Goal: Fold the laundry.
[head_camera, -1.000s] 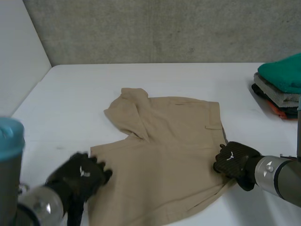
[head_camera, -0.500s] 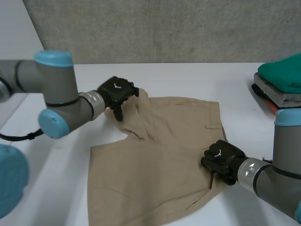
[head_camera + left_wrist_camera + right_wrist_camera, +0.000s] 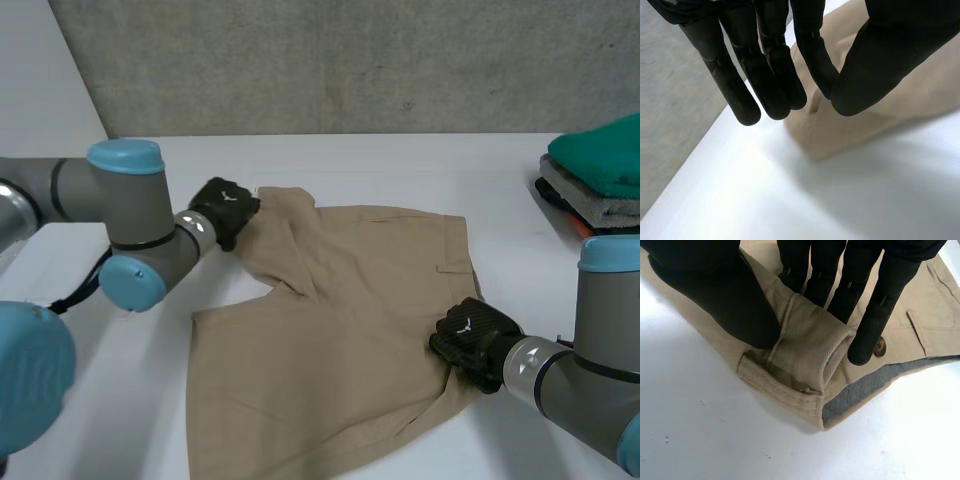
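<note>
Now the right hand (image 3: 468, 338) pinches the shorts (image 3: 320, 350) at their right edge; the left hand (image 3: 226, 204), fingers loose, should grip their far-left corner squarely.

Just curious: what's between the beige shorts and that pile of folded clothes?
In the head view, bare white table separates the beige shorts from the pile of folded clothes.

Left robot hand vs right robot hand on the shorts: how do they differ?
Grip: the right robot hand pinches a rolled fold of the beige shorts between thumb and fingers. The left robot hand has straight fingers that close on nothing.
Place: the left robot hand is at the far leg's corner. The right robot hand is at the near waistband edge on the opposite side.
Shared: both are black, and both sit at the cloth's rim.
</note>
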Controlling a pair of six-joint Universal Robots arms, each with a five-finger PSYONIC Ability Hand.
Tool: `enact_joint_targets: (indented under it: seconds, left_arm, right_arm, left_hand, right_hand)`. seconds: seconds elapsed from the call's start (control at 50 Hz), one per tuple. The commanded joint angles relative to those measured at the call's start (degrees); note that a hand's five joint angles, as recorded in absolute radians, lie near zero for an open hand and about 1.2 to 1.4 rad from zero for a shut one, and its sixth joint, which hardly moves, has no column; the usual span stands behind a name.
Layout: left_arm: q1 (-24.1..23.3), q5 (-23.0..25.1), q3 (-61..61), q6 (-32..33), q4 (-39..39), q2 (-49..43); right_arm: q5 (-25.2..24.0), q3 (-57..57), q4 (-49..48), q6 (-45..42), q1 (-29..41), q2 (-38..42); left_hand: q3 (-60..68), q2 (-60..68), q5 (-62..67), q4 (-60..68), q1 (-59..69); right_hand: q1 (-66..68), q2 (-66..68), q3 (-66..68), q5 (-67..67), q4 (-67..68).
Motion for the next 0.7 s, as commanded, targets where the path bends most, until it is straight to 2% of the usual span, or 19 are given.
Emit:
enact_joint_targets:
  seconds: [0.02,0.06,0.08,0.16,0.3,0.34,0.4,0.42,0.44,0.46,0.58,0.7]
  left_arm:
    - [0.21,-3.97,-9.41,1.28,4.21,6.07]
    - [-0.05,-0.72,-9.51,-0.04,7.02,5.72]
    - [-0.40,2.86,-8.98,-1.35,9.39,5.11]
    - [-0.93,8.77,-5.39,-4.61,9.60,2.21]
    - [-1.19,9.23,2.26,-3.56,-0.25,-4.12]
    - [-1.28,8.96,4.11,-1.90,-2.89,-5.88]
    - [-1.19,8.79,5.52,-1.01,-2.55,-7.03]
    - [-1.19,8.35,5.87,-0.92,-1.59,-7.29]
    - [-1.28,7.91,5.88,-0.92,-0.97,-7.20]
    - [-1.28,7.12,5.79,-0.92,-0.27,-6.94]
    - [-1.28,-6.32,1.75,-2.24,5.45,-2.38]
    - [-0.93,-8.79,-3.87,0.56,5.28,0.70]
  right_arm:
    - [-0.27,0.16,-0.04,0.13,0.71,-0.59]
    - [-0.19,0.07,-0.13,0.21,0.97,-0.59]
    - [-0.19,0.16,-0.13,0.30,1.15,-0.59]
    - [-0.01,0.51,-0.04,0.39,1.33,-0.68]
    - [-0.27,0.78,-0.13,0.22,0.45,-0.85]
    - [-0.27,0.60,-0.13,0.13,0.10,-0.85]
    - [-0.36,0.43,-0.21,0.13,-0.17,-0.85]
    - [-0.45,0.42,-0.21,0.13,-0.25,-0.85]
    - [-0.54,0.42,-0.21,0.13,-0.34,-0.77]
    - [-0.62,0.42,-0.21,0.13,-0.43,-0.76]
    - [-0.71,0.34,-0.21,0.13,-0.87,-0.94]
    - [-0.98,0.42,-0.21,0.13,-0.61,-0.94]
  left_hand:
    - [7.47,7.09,8.71,6.87,8.60]
    - [-20.19,-20.57,-18.94,-20.78,-19.05]
    - [-35.15,-35.53,-33.91,-35.75,-34.02]
    - [-38.48,-38.86,-37.24,-39.07,-37.34]
    - [-42.54,-42.92,-41.29,-43.13,-41.40]
    - [-38.69,-39.07,-37.45,-39.29,-37.55]
    - [-20.24,-20.62,-18.99,-20.83,-19.10]
    - [-1.18,-1.56,0.06,-1.77,-0.04]
    - [10.17,9.79,11.41,9.57,11.30]
    - [11.93,11.55,13.17,11.33,13.06]
    - [11.95,11.57,13.19,11.35,13.08]
    - [11.95,11.57,13.19,11.35,13.08]
  right_hand:
    - [16.28,12.75,11.70,11.32,11.37]
    - [16.28,12.75,11.70,11.32,11.37]
    - [16.28,12.75,11.70,11.32,11.37]
    - [16.28,12.75,11.70,11.32,11.37]
    - [16.28,12.75,11.70,11.32,11.37]
    - [16.28,12.75,11.70,11.32,11.37]
    - [16.28,12.75,11.70,11.32,11.37]
    - [16.28,12.75,11.70,11.32,11.37]
    - [16.28,12.75,11.70,11.32,11.37]
    - [16.28,12.75,11.70,11.32,11.37]
    - [16.28,12.75,11.70,11.32,11.37]
    - [16.28,12.75,11.70,11.32,11.37]
